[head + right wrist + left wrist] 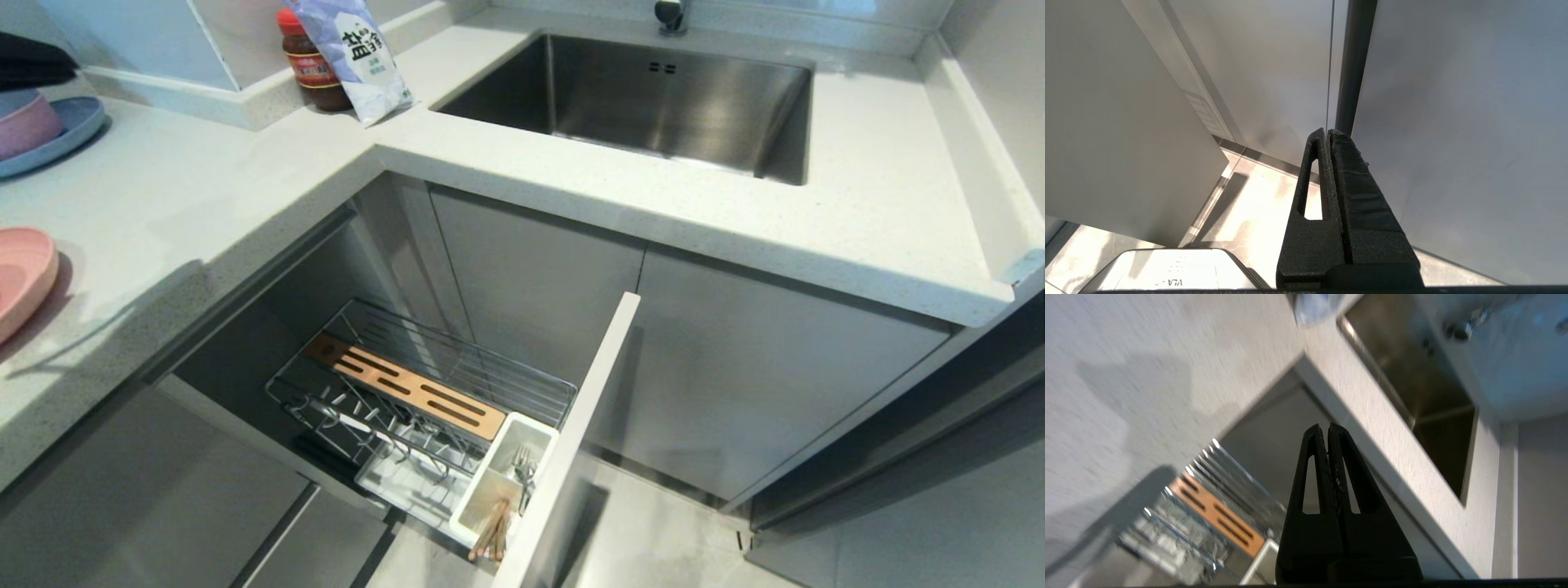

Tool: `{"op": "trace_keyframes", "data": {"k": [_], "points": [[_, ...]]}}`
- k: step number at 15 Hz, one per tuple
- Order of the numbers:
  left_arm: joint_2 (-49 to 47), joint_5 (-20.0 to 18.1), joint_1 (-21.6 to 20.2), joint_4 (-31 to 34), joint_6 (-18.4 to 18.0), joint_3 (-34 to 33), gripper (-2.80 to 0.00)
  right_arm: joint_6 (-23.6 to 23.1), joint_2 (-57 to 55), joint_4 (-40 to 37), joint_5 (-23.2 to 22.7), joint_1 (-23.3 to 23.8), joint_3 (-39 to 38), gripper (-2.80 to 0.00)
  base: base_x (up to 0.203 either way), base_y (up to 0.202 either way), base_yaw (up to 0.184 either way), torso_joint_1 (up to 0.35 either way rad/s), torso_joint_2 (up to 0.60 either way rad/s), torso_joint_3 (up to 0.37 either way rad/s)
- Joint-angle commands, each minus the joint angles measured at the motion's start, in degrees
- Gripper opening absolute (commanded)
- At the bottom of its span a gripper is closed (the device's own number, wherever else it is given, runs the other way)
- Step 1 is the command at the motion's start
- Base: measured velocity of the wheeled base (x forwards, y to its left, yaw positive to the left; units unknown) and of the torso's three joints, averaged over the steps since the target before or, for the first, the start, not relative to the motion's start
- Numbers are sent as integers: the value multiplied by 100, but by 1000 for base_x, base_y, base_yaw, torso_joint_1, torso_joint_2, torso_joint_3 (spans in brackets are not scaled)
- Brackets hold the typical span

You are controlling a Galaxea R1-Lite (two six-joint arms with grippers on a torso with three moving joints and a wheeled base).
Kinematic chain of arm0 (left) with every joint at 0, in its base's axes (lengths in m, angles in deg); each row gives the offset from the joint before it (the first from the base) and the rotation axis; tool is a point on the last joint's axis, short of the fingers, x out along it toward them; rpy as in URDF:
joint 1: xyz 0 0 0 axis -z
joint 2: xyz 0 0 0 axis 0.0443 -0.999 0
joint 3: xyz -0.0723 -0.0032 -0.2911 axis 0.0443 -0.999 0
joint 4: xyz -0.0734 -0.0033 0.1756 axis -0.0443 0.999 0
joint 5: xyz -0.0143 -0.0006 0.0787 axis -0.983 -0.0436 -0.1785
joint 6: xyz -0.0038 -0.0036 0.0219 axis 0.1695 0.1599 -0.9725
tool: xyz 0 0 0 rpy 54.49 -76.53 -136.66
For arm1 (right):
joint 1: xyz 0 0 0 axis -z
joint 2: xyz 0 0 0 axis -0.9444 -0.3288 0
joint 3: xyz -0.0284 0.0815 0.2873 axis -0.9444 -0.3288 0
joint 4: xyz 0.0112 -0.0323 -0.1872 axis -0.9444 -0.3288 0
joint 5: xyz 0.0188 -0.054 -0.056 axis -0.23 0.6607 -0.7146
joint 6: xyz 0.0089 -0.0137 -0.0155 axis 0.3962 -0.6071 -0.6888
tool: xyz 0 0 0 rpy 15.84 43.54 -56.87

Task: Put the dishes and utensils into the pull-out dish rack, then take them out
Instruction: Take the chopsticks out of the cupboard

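Chrome wire pull-out dish rack [424, 400]: silver fork [522, 469], wooden chopsticks [492, 531] in holder. Round pink plate [20, 278] on surface, unloaded. Left gripper [1327, 430] above countertop, fingers pressed together, empty. Next: open, fetch utensils.

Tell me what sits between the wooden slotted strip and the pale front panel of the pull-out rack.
In the head view, the white cutlery holder sits between the wooden strip and the front panel. It holds the fork and the chopsticks.
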Motion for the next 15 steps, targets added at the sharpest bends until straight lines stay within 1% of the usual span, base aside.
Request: {"op": "trace_keyframes", "data": {"k": [1, 2, 3, 4, 5, 6, 8, 9, 10, 13, 15], "points": [[-135, 307, 1095, 504, 13, -125, -280, 2, 13, 2, 2, 2, -9, -280, 0, 0, 0, 0, 0, 0], [-220, 351, 1479, 909, 4, -145, -280, 2, 13, 2, 2, 2, -9, -280, 0, 0, 0, 0, 0, 0], [-365, 367, 1746, 1492, -69, -135, -280, 2, 13, 2, 2, -1, -9, -280, 0, 0, 0, 0, 0, 0], [-565, 339, 1884, 1955, -276, -115, -280, 2, 13, 2, 2, 2, -9, -280, 0, 0, 0, 0, 0, 0], [-729, 223, 1977, 2304, -537, -108, -280, 2, 13, 2, 2, 2, -9, -280, 0, 0, 0, 0, 0, 0], [-881, 29, 2119, 2644, -718, -107, -280, 2, 13, 2, 2, 2, -9, -280, 0, 0, 0, 0, 0, 0], [-1209, -147, 2303, 3266, -895, -110, -280, 2, 13, 2, 2, 1, -9, -280, 0, 0, 0, 0, 0, 0], [-1403, -162, 2486, 3496, -1049, -136, -280, 2, 13, 2, 2, 2, -9, -280, 0, 0, 0, 0, 0, 0], [-1536, -165, 2702, 3654, -1122, -182, -280, 2, 13, 2, 2, 2, -9, -280, 0, 0, 0, 0, 0, 0], [-1958, -78, 3174, 3763, -1140, -459, -280, 2, 13, 2, 2, 2, -9, -280, 0, 0, 0, 0, 0, 0], [-2271, 6, 3363, 3761, -1114, -595, -280, 2, 13, 2, 2, 2, -9, -280, 0, 0, 0, 0, 0, 0]]}}
